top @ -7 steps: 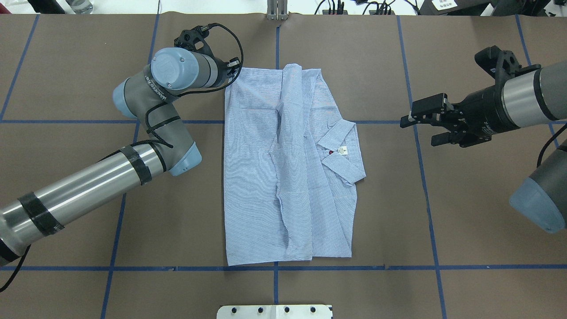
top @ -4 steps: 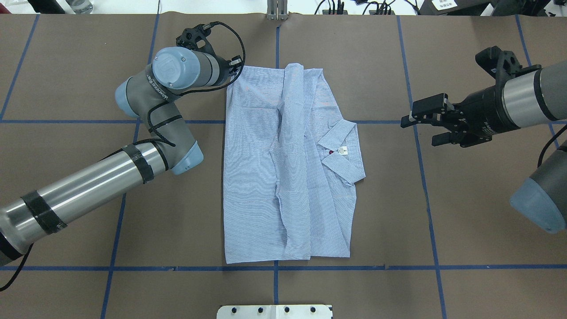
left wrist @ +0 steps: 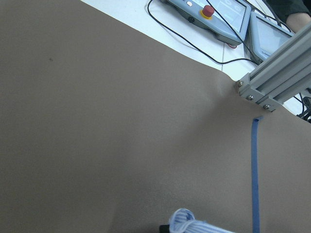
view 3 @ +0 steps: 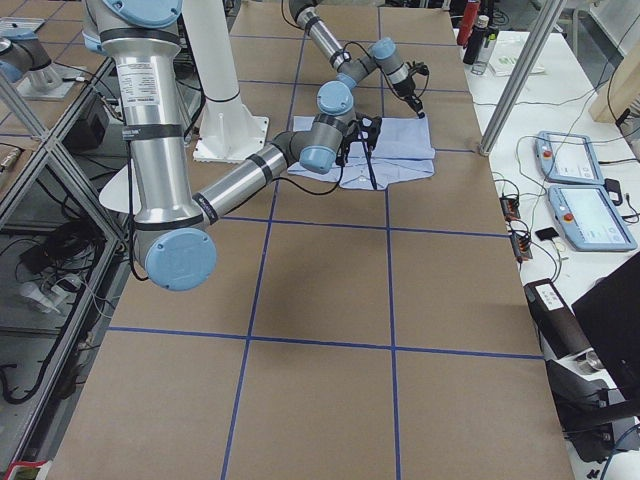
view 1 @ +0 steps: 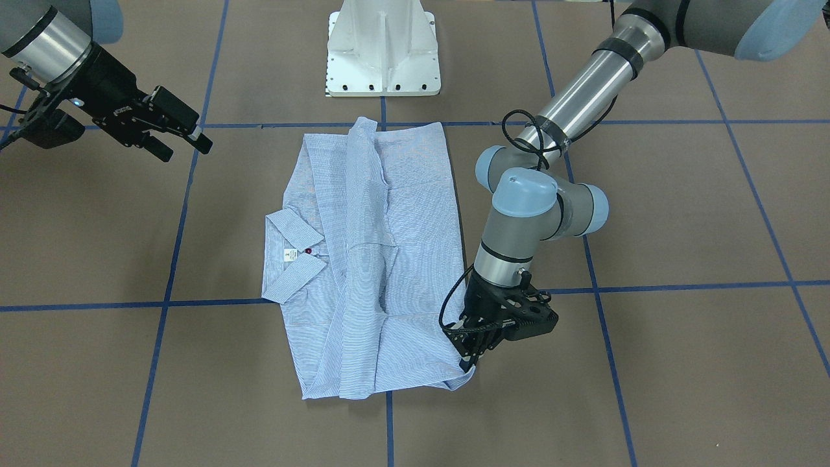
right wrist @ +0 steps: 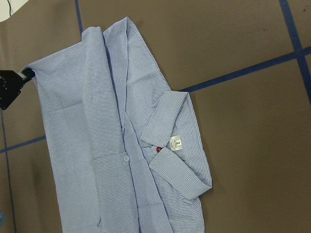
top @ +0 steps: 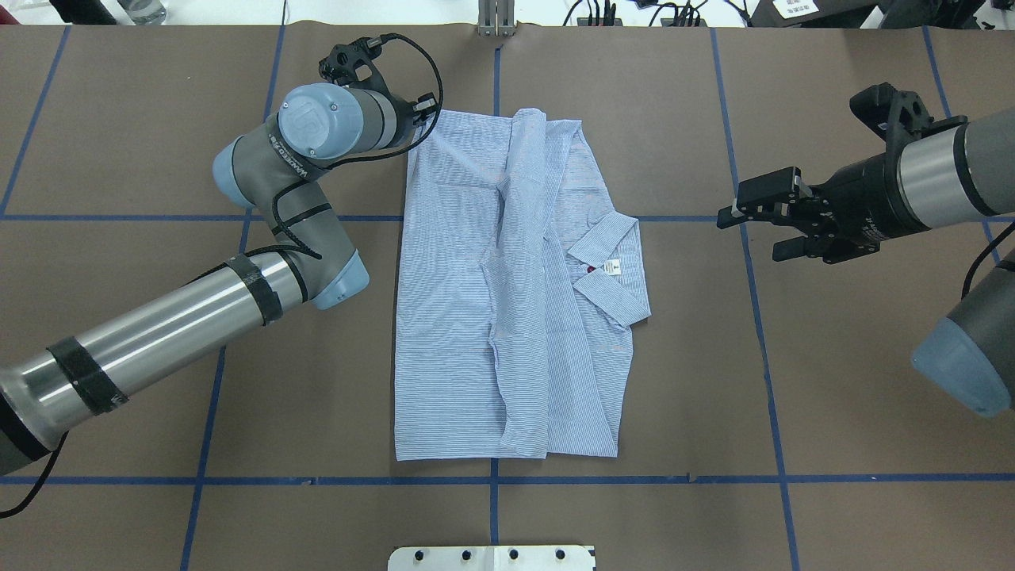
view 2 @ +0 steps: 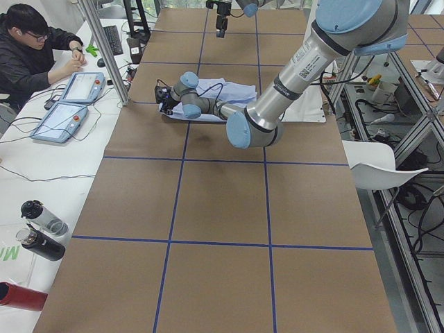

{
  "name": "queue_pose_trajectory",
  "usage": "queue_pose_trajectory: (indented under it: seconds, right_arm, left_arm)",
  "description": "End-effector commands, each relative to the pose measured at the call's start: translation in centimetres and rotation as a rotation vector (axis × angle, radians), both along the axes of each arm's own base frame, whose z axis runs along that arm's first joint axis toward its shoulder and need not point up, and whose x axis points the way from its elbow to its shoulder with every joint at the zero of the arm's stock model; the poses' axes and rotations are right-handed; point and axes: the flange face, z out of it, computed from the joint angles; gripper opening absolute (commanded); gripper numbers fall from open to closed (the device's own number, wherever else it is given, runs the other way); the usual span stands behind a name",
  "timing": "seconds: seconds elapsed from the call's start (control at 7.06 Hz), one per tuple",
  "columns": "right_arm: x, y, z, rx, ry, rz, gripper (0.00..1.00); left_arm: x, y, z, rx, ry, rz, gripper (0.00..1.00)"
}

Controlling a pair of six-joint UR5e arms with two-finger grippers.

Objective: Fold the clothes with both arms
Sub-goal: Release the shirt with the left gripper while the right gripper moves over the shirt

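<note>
The light blue-and-white striped shirt (top: pixel 452 301) lies partly folded on the brown table, its collar and white neck label (top: pixel 612 269) pointing towards my right side. My left gripper (view 1: pixel 470 363) is shut on the shirt's far left corner, low at the table. The left wrist view shows only a bunched bit of striped cloth (left wrist: pixel 187 224) at its bottom edge. My right gripper (top: pixel 749 234) hovers open and empty, well to the right of the collar and apart from it. In the right wrist view the shirt (right wrist: pixel 97 145) shows with the left gripper's fingertip (right wrist: pixel 9 87) at its corner.
The white pedestal base (view 1: pixel 384 52) stands behind the shirt's near hem. Blue tape lines (top: pixel 492 480) cross the brown table cover. An aluminium post (top: pixel 496 20) stands at the far edge. A person (view 2: pixel 28 48) sits at a side table with teach pendants (view 2: pixel 83 87) and bottles (view 2: pixel 41 229).
My left gripper has moved slightly away from the robot, dragging the shirt with it; the near hem has slid off the blue tape line. The right arm has stayed still.
</note>
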Motion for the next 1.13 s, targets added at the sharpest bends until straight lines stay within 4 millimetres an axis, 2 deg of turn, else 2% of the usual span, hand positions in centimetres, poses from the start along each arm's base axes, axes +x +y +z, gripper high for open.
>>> queue_pose_trajectory:
  seconds: [0.0,0.14,0.28,0.43,0.57,0.85,0.99]
  right_arm:
    - [-0.3,-0.2,-0.4,0.005,-0.003,-0.001,1.0]
    - [-0.3,-0.4,-0.3,0.006,0.008,0.018,1.0]
    - [-1.0,-0.4,0.3,0.003,0.025,0.023,1.0]
    - [-2.2,-0.8,-0.1,0.016,0.042,0.03,1.0]
    - [-4.1,-1.3,-1.5,0.009,0.074,0.041,1.0]
    - [-9.4,-1.4,-4.9,0.11,0.239,0.039,1.0]
    - [-13.0,-0.6,-7.3,0.163,0.338,0.017,1.0]
  left_arm:
    - [0.1,-0.1,-0.5,0.008,0.002,0.003,0.99]
    - [-0.1,-0.2,-0.9,0.01,0.007,-0.001,1.0]
    - [-1.5,-1.0,-1.7,0.012,0.017,0.003,1.0]
    - [-3.4,-1.9,-1.8,-0.028,0.018,0.047,1.0]
    - [-5.5,-1.6,-1.6,-0.068,0.01,0.094,1.0]
    - [-10.2,1.3,1.0,-0.008,-0.114,0.168,1.0]
    - [-12.2,3.4,2.3,0.017,-0.12,0.179,1.0]
